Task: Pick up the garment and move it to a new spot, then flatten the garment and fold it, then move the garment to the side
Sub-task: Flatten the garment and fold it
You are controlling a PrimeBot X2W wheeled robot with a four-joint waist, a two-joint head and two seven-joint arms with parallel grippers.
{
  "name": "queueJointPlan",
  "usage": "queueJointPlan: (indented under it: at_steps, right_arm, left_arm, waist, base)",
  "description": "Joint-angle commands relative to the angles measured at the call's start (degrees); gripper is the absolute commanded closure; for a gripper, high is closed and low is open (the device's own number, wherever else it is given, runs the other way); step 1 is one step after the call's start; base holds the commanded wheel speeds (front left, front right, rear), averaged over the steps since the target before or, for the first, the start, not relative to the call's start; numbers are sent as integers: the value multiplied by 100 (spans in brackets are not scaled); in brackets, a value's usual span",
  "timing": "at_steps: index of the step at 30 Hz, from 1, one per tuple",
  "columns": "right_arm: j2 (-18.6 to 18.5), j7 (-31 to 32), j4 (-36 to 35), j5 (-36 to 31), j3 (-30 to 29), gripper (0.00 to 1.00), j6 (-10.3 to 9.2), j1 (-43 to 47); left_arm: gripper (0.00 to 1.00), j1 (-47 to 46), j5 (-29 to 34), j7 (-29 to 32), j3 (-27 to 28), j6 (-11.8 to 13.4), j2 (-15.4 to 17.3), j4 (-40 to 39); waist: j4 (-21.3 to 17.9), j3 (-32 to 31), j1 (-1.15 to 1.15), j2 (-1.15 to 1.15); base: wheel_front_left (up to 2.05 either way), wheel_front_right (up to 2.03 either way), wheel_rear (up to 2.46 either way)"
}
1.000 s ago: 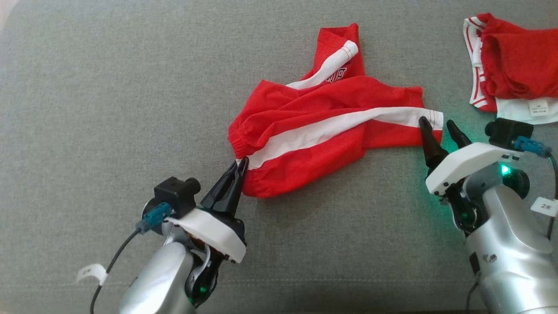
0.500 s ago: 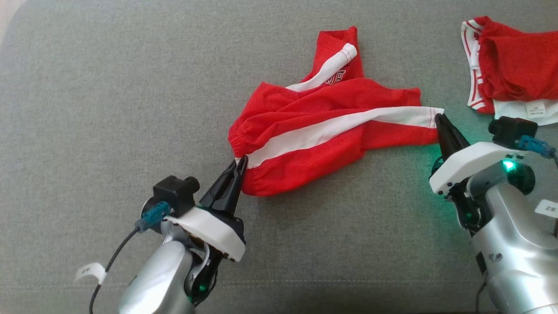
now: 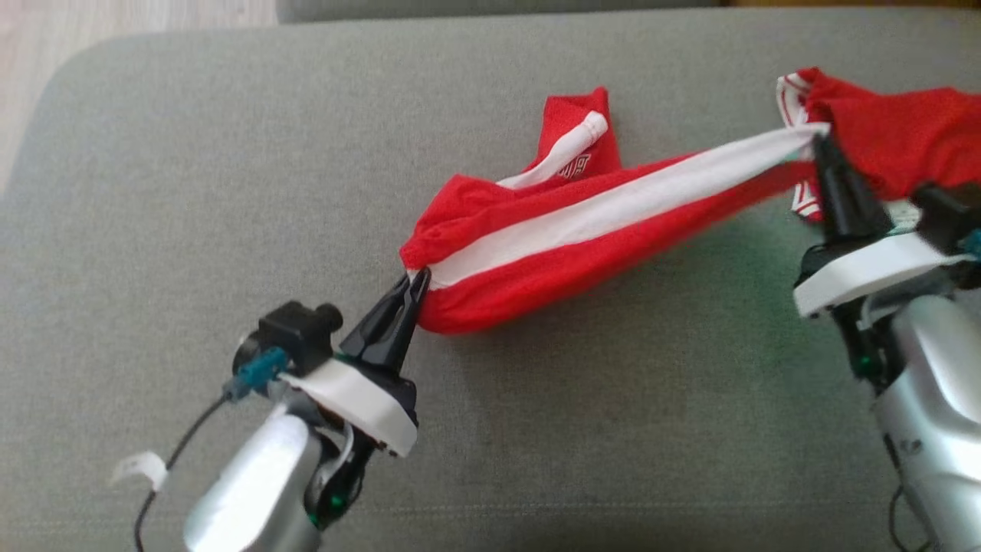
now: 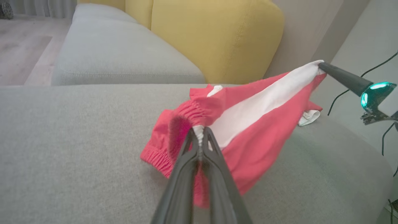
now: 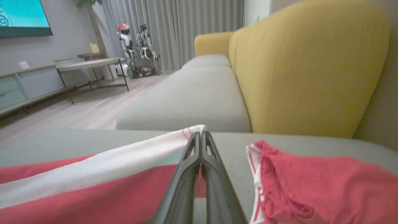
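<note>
The garment (image 3: pixel 536 261) is a pair of red shorts with a white side stripe, stretched above the grey cushion between both grippers. My left gripper (image 3: pixel 420 276) is shut on its elastic waistband end, seen up close where the left gripper (image 4: pixel 199 132) pinches the gathered white fabric of the garment (image 4: pixel 258 124). My right gripper (image 3: pixel 820 142) is shut on the white hem corner and holds it lifted at the right. In the right wrist view the right gripper (image 5: pixel 200 135) clamps the garment (image 5: pixel 93 183) at its stripe end. One leg (image 3: pixel 571 138) still trails on the cushion behind.
A second red and white garment (image 3: pixel 897 134) lies bunched at the far right, just behind my right gripper. The grey cushion (image 3: pixel 230 192) ends at the left, with wooden floor (image 3: pixel 115 23) beyond. A yellow backrest (image 4: pixel 217 34) stands behind the seat.
My right gripper closed on the white hem corner and lifted it up and to the right, pulling the shorts taut. The left gripper kept its grip. The camera shifted.
</note>
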Motion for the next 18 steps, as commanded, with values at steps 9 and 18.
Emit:
queueJointPlan:
  at_steps: [9, 18]
  right_arm:
    - [-67, -169, -1591, -872, -804, 100, 37, 435]
    - [285, 69, -3591, -1651, -1764, 100, 37, 1302]
  left_arm:
    - [100, -662, -288, 499, 351, 15, 572, -1124]
    - [100, -461, -522, 1179, 704, 587, 797, -2910]
  waist:
    - [-141, -732, 0, 0]
    - [-215, -1053, 0, 0]
  base:
    - [0, 0, 0]
    - [0, 0, 0]
